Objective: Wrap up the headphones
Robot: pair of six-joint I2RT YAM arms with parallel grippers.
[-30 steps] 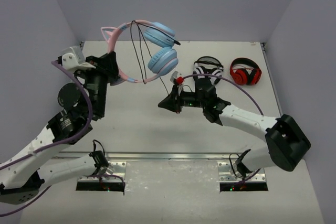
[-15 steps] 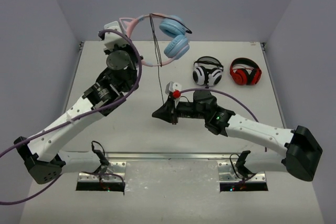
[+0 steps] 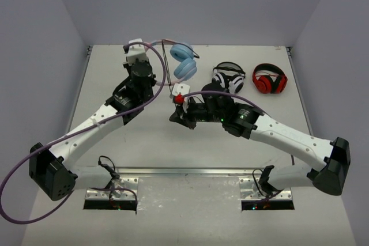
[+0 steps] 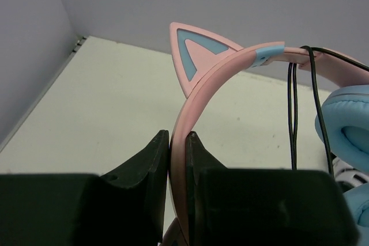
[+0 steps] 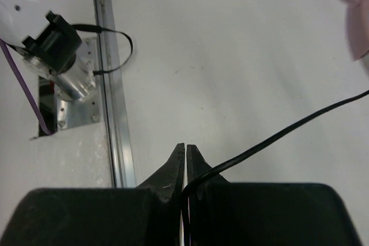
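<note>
Over the far side of the counter [image 3: 150, 142] the headphones [image 3: 183, 61] are held aloft, the left tool [image 4: 177, 137] clamped on their pink headband [image 4: 213, 76], probably to steady them. The right tool [image 5: 185, 148] pinches the thin cable [image 5: 277, 136], seemingly ready for winding.

The headphones' [image 3: 181, 64] headband [image 4: 202, 93] is seen as smooth matt plastic, the ear cups [image 4: 346, 136] as softly padded, the cable [image 5: 277, 139] as faintly glossy, the bench [image 4: 104, 102] as matt.
</note>
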